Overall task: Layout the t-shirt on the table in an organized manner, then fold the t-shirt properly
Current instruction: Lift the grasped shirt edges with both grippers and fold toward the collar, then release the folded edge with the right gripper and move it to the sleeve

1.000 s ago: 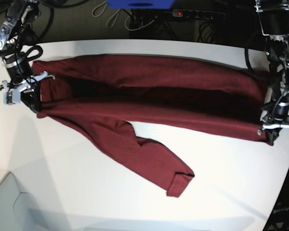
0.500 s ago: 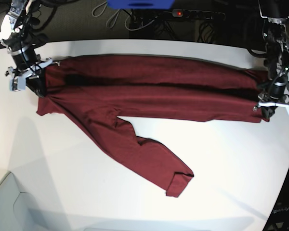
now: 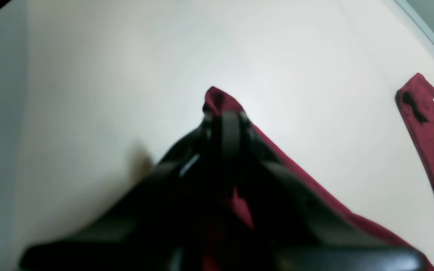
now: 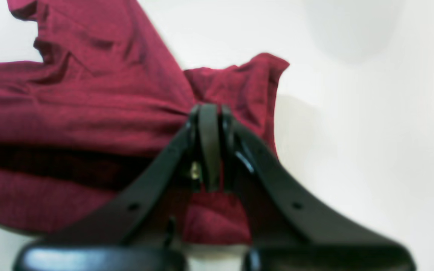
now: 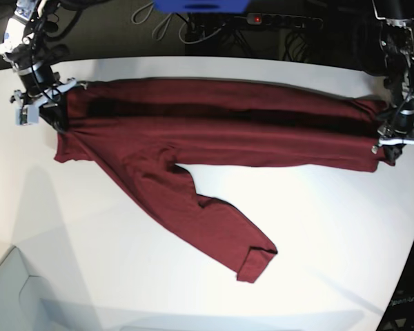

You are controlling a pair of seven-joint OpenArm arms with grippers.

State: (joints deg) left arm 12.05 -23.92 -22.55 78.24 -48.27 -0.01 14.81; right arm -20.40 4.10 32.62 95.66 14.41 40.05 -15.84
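Maroon t-shirt (image 5: 214, 131) stretched between left hand (image 5: 393, 148) and right hand (image 5: 52, 114)

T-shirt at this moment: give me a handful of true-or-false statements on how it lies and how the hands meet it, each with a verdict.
1. Both hands are shut on the t-shirt. True: the left hand and the right hand each pinch fabric at opposite ends.
2. The t-shirt is bundled in a heap. False: it is stretched long across the table.
3. One sleeve trails out over the table toward the base view's near edge. True.
4. The sleeve's cuff hangs over the table's edge. False: it lies on the tabletop.
5. The t-shirt bears a printed logo. False: no print shows.
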